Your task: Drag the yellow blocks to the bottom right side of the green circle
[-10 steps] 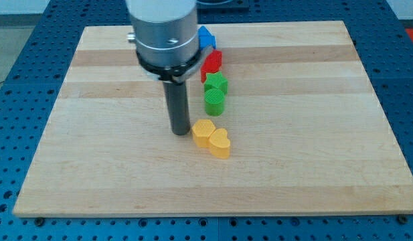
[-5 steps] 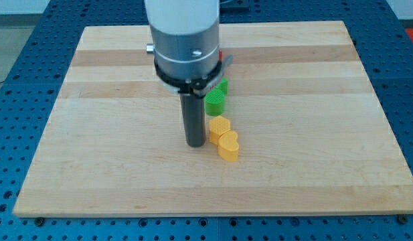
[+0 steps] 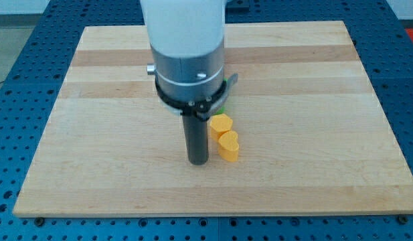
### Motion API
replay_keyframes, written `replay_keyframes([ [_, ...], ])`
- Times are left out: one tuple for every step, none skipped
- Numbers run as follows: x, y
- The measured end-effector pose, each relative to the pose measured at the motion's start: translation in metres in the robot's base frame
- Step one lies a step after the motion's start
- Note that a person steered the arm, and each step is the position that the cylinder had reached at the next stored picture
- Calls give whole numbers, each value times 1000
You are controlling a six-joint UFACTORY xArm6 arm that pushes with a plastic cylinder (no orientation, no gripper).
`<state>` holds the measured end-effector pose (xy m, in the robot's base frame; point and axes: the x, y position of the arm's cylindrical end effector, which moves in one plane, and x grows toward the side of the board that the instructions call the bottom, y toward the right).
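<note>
Two yellow blocks sit side by side near the board's middle: a yellow hexagon point(image 3: 220, 124) and, just below and to its right, a yellow heart point(image 3: 228, 145). My tip point(image 3: 197, 162) rests on the board just left of the yellow heart, very close to it. The green circle is almost fully hidden behind the arm's grey body; only a green sliver point(image 3: 221, 106) shows above the hexagon. The red and blue blocks seen earlier are hidden behind the arm.
The wooden board point(image 3: 313, 134) lies on a blue perforated table point(image 3: 12, 100). The arm's wide grey body point(image 3: 186, 53) blocks the upper middle of the board.
My tip moved right and toward the view's bottom, pushing the two yellow blocks to the right. The arm's body now covers the green, red and blue blocks.
</note>
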<state>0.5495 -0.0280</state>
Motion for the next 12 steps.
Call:
replay_keyframes([
  [7,28],
  [7,57],
  [17,57],
  [20,67],
  [10,55],
  [-7,40],
  [-23,30],
  [-24,25],
  [-29,9],
  [-52,3],
  [-69,2],
  [-76,3],
])
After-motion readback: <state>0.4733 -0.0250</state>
